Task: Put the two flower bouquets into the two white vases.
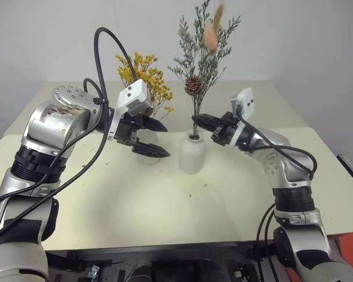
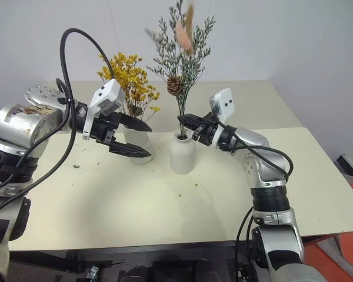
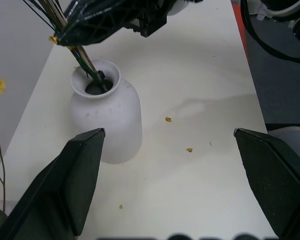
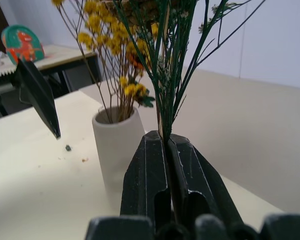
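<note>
Cream table [image 1: 165, 205], white wall behind. Two white vases stand near mid-table, just beside each other. The taller vase [image 4: 117, 145] holds the yellow bouquet [image 1: 144, 73], stems down in its wide mouth, blooms fanned above. The shorter vase [image 1: 192, 154], narrow-necked, has the grey-green bouquet [image 1: 201, 53] standing upright in it, stem ends already down inside the neck; pine cone and a pink plume show among the sprigs. Right gripper [image 1: 197, 120] is clamped on the grey-green stems just above the vase mouth, fingers pressed together around them, pointing roughly level toward the robot's left. Left gripper [image 1: 156, 140] hangs in front of the taller vase with fingers spread wide, holding nothing, one finger above the other. Small yellow crumbs [image 3: 168, 119] lie scattered on the table near the shorter vase.
</note>
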